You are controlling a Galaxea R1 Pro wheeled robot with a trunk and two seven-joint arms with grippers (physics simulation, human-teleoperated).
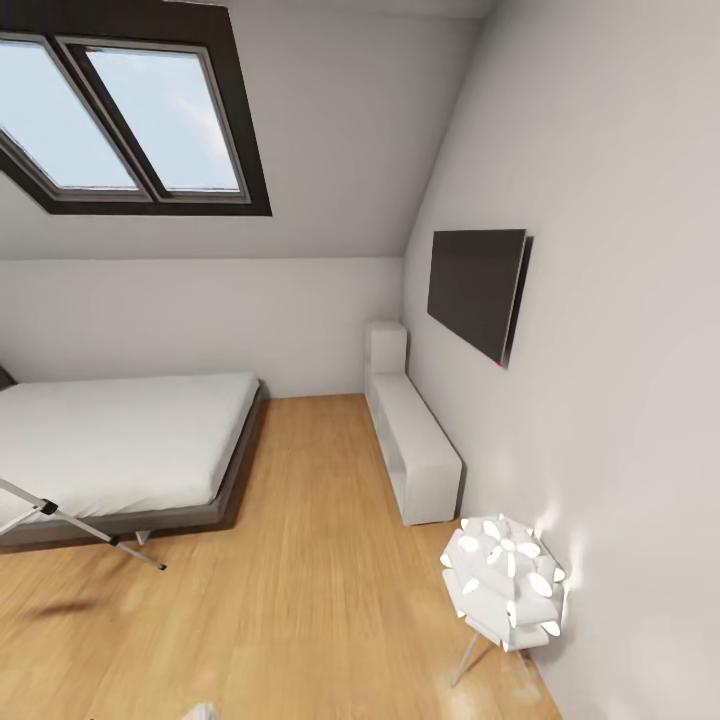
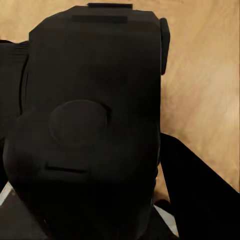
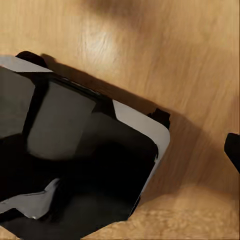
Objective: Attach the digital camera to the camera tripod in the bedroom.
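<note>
The black digital camera (image 2: 95,125) sits very close in the left wrist view, over wood floor, and my left gripper looks shut on it, with dark fingers (image 2: 200,190) beside it. In the head view a silver-white leg of the camera tripod (image 1: 85,528) slants in from the left edge, its dark foot on the floor in front of the bed; the rest of the tripod is out of view. In the right wrist view one dark fingertip (image 3: 232,150) stands at the frame's edge with nothing in the middle, above my own base (image 3: 75,165) and the floor.
The bedroom has a low grey bed (image 1: 120,440) at the left, a white shelf unit (image 1: 415,440) along the right wall under a dark screen (image 1: 478,290), and a white petal floor lamp (image 1: 505,580) near right. A double skylight (image 1: 130,120) sits in the sloped ceiling.
</note>
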